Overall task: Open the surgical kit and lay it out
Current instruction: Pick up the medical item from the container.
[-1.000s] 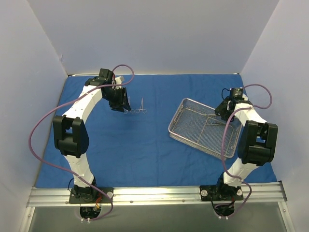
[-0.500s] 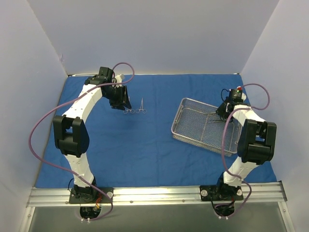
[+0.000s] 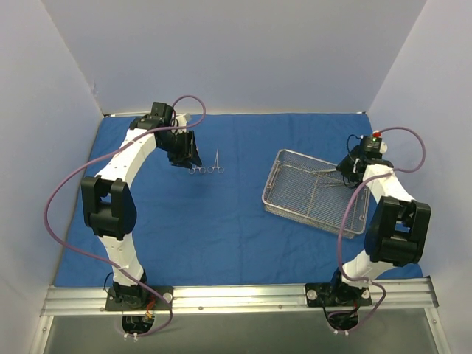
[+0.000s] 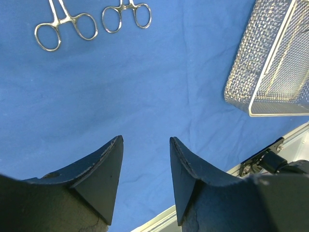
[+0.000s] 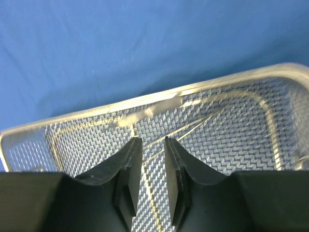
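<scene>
The left end effector [image 4: 145,140] is recorded parted and empty by two silver scissor-handled instruments [image 4: 91,21] on the large blue cloth wrap [image 3: 236,221]; over the rectangular silver wire-mesh tray [image 3: 302,193] the right end effector [image 5: 150,141] is narrowed, hold undetermined, and mesh could be snagged by its tips.

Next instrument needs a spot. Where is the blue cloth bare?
Bare: the blue cloth between the two instruments and the mesh tray, and the near strip along the rail. Crowded: around the left gripper, and the tray under the right gripper.
</scene>
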`<state>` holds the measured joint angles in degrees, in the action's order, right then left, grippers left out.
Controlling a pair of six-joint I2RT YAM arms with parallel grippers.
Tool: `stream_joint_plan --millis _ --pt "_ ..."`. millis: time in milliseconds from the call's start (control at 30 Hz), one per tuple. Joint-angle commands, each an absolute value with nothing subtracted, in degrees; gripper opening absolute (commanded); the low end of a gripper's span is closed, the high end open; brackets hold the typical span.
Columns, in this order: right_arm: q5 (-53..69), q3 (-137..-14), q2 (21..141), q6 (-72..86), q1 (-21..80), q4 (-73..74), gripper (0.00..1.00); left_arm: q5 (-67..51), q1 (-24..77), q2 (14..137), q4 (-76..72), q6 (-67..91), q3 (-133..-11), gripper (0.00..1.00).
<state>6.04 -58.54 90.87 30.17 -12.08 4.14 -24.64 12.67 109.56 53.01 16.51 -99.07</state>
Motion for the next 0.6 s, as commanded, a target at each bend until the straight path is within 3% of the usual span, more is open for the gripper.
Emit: stream_joint_plan --millis 0,133,267,567 --pt "7.72 -59.85 90.87 28.66 -15.02 3.53 0.27 -27.06 12.83 109.34 51.94 17.23 -100.46 0.52" --pt "15.99 -59.5 92.81 23.57 -17.92 -1.12 0.25 -27.51 13.18 108.81 51.68 17.4 -99.76 0.52" --pt "21.6 -55.38 90.62 20.22 -19.33 -9.11 0.4 -29.53 13.18 106.35 48.26 18.8 -95.02 0.52" --pt "29.61 -52.03 93.34 20.21 -20.39 -19.15 0.38 -33.13 13.8 102.75 43.51 20.13 -89.39 0.52"
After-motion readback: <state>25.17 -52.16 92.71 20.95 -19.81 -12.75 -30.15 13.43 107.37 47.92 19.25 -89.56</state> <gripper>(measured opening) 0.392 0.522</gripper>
